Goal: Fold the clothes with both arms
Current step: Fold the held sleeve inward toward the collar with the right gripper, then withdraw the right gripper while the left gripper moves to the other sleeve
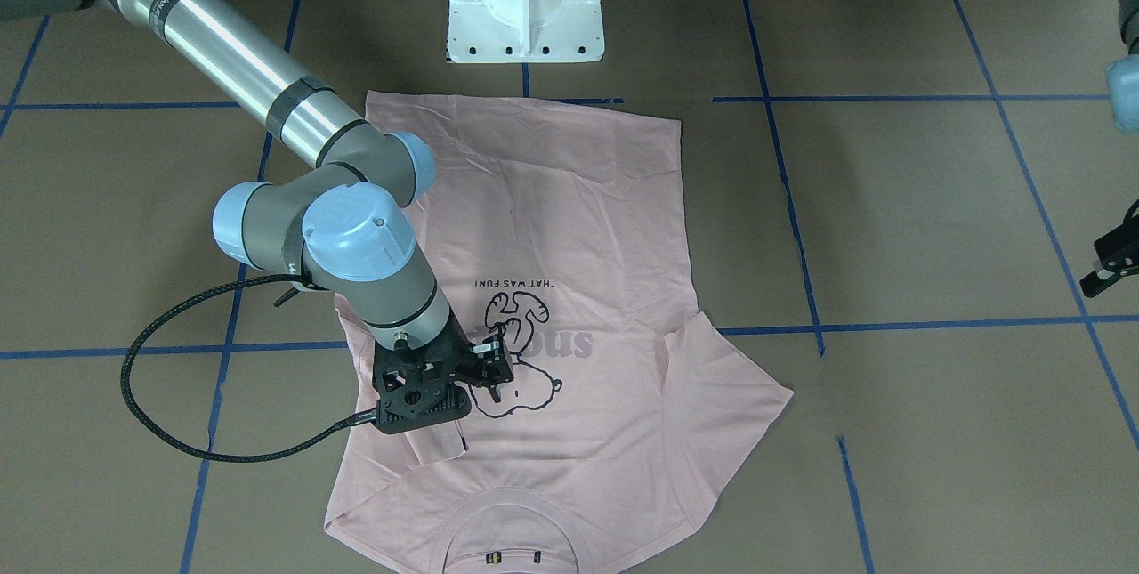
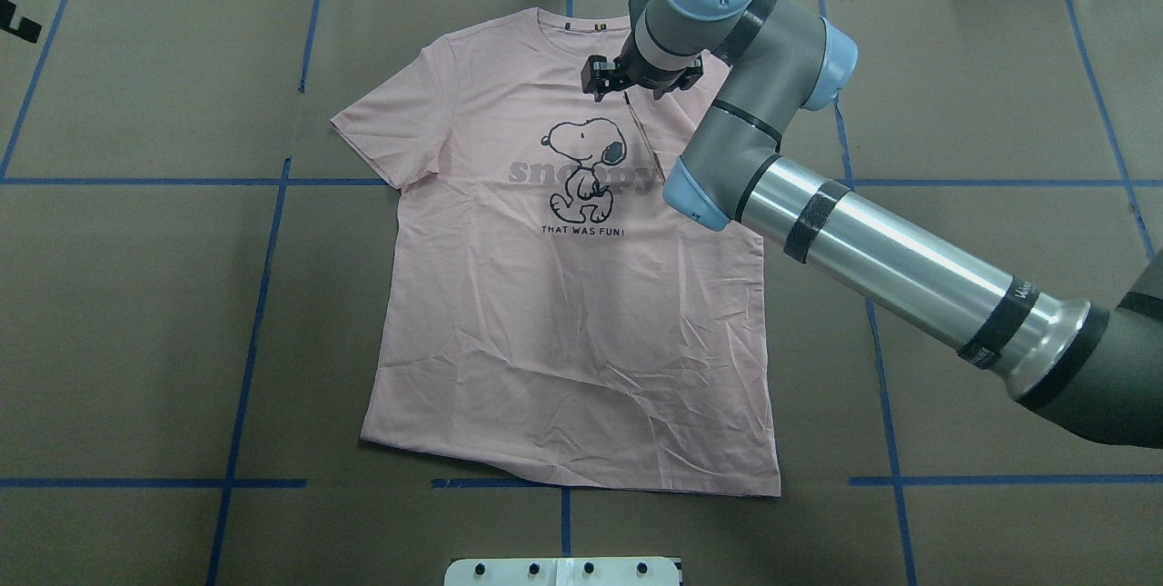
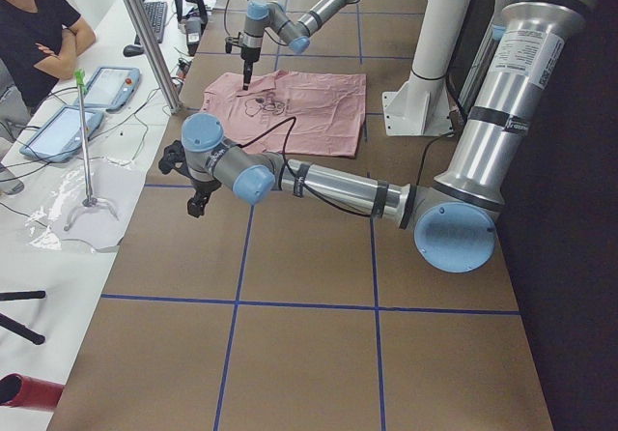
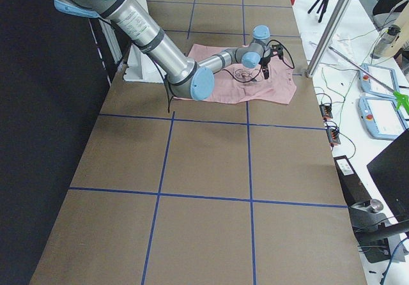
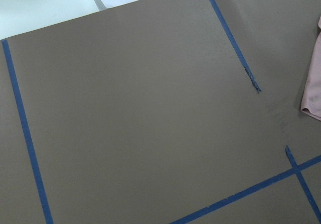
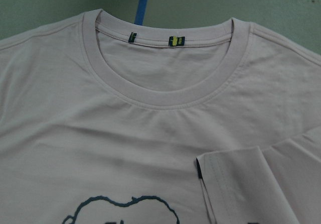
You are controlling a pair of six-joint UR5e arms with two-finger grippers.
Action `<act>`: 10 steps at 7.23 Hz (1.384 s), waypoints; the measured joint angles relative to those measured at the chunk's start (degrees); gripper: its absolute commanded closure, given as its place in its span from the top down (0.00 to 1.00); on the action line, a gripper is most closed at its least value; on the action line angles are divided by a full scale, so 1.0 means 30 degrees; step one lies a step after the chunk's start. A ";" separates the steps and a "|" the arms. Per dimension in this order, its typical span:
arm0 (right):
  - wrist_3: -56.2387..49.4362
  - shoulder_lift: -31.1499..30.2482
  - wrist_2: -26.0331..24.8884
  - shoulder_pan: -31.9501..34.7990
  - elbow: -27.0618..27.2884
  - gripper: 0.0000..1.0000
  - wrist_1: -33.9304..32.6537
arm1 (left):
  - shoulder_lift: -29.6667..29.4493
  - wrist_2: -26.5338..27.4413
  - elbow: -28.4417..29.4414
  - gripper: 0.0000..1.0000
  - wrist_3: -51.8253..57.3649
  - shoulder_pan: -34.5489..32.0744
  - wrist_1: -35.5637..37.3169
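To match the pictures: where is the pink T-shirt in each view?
Front-facing: T-shirt centre, collar at bottom.
Overhead: centre, collar at top.
Exterior left: upper middle, far.
Exterior right: upper middle.
Left wrist: sliver at right edge.
Right wrist: fills the frame.
Landmark: dog print, absent only from left wrist.

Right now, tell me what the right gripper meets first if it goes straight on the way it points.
Most likely the T-shirt: the right gripper points down at it by the folded-in sleeve, below the collar. Its height above the cloth is unclear.
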 measured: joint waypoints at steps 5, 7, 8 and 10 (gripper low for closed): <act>-0.0448 -0.4512 0.3869 0.2967 1.0284 1.00 -1.1497 | -0.2508 0.9210 0.0596 0.97 -1.3623 0.8282 -0.2601; -0.3039 -0.6086 0.4568 0.4140 1.1191 1.00 -1.1848 | -0.3513 1.0900 0.2529 0.91 -1.4720 0.9354 -0.3593; -0.3843 -0.6519 0.4908 0.4559 1.1280 1.00 -1.1833 | -0.3939 1.1202 0.3466 0.90 -1.4835 0.9651 -0.3999; -0.4300 -0.6780 0.5213 0.4904 1.1303 1.00 -1.1795 | -0.4743 1.1976 0.5462 0.83 -1.4866 1.0166 -0.5305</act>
